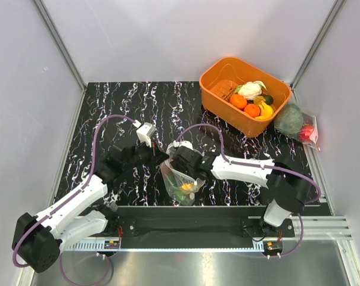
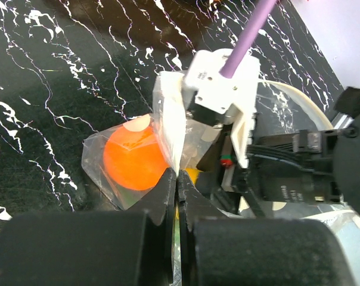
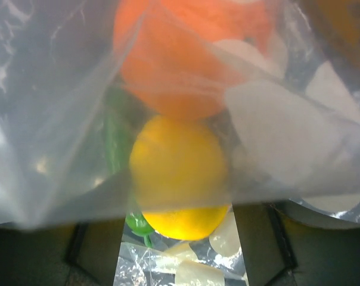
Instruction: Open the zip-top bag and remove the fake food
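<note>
The zip-top bag [image 1: 181, 182], clear with pale dots, hangs between my two grippers near the table's front edge. My left gripper [image 1: 160, 156] is shut on the bag's top edge; in the left wrist view its jaws [image 2: 177, 179] pinch the film, with the orange fruit [image 2: 131, 159] showing through the bag. My right gripper [image 1: 179, 162] is at the bag's mouth. In the right wrist view its fingers [image 3: 92, 250] stand apart inside the bag. The bag film covers most of that view. The orange fruit [image 3: 192, 53], a yellow piece [image 3: 177, 182] and a green vegetable [image 3: 117, 143] lie inside.
An orange bin [image 1: 217, 76] with a white cauliflower [image 1: 250, 90] and other toy food stands at the back right. An undotted clear bag [image 1: 296, 122] with a big green ball and a red item lies to the right of it. White walls close in the black marbled table [image 1: 114, 107].
</note>
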`<state>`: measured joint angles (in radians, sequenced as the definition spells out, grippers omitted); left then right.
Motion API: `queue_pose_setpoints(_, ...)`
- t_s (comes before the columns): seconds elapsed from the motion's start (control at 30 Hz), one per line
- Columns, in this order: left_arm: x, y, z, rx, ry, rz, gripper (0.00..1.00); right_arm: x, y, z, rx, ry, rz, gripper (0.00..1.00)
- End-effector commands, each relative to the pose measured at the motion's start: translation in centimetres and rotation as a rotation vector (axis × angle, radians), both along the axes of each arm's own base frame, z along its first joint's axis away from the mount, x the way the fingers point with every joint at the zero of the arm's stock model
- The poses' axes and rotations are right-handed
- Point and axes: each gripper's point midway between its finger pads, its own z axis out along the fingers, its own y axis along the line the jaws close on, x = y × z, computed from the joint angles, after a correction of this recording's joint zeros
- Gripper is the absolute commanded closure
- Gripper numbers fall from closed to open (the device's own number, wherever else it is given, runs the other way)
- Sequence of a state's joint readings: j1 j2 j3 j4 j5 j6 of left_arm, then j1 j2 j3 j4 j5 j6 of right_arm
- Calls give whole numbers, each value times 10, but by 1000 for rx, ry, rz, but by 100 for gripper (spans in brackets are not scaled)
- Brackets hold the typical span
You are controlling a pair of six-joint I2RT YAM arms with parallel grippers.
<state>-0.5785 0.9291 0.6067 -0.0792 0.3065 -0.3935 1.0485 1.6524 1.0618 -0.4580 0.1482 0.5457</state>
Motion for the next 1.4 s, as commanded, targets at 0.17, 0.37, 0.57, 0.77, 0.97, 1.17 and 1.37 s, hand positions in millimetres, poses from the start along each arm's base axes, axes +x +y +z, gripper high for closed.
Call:
queue_pose_setpoints(0.17, 3, -2, 13, -27, -42, 0, 100, -5, 0, -18, -8, 4, -5, 51)
queue_pose_setpoints(0.37, 3, -3, 13, -28, -42, -5, 100, 7, 7, 24, 56, -71, -20, 70)
queue_pose_setpoints(0.57, 3, -5, 11, -27, -36, -15, 100, 23, 16, 81, 124, -175, -23, 72)
queue_pose_setpoints(0.77, 0, -9, 11, -34, -33, -40, 100, 35, 20, 108, 124, -244, -13, 73)
queue_pose_setpoints(0.97, 0, -8, 7, -22, -28, -35, 100, 40, 18, 142, 156, -301, -19, 74)
queue_pose_setpoints(1.17, 0, -9, 3, -15, -15, -36, 100, 43, -4, 188, 189, -395, -50, 73)
queue_pose_setpoints(1.37, 0, -8, -1, -3, -4, -30, 100, 46, -23, 233, 260, -476, -71, 73)
